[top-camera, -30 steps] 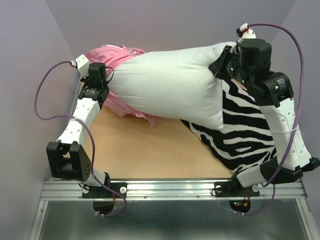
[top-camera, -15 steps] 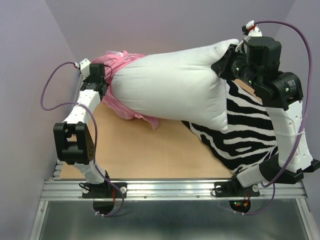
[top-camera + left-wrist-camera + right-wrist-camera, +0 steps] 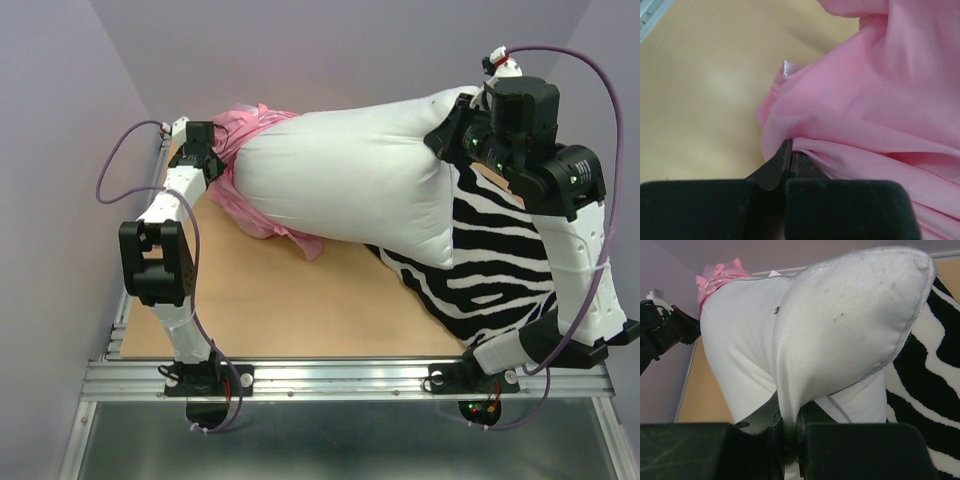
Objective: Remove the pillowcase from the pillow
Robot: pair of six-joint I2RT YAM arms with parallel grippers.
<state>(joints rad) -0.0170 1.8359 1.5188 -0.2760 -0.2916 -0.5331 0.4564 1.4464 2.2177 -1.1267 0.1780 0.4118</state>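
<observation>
The white pillow [image 3: 350, 175] hangs lifted across the back of the table, most of it bare. The pink pillowcase [image 3: 245, 170] is bunched round its left end. My left gripper [image 3: 212, 140] is shut on a fold of the pillowcase [image 3: 875, 100] at the far left; its black fingertips [image 3: 780, 165] pinch the pink fabric. My right gripper [image 3: 455, 135] is shut on the pillow's right corner [image 3: 840, 330] and holds it up above the zebra-striped pillow [image 3: 490, 260]. In the right wrist view the pillowcase [image 3: 720, 275] shows beyond the pillow.
The zebra-striped pillow lies on the right half of the wooden table [image 3: 280, 300], under my right arm. Purple walls close in at the left [image 3: 60, 150] and the back. A metal rail [image 3: 350, 375] runs along the near edge.
My left gripper has moved the pink pillowcase slightly to the right, baring no more of the pillow. My right gripper has risen slightly with the pillow corner.
</observation>
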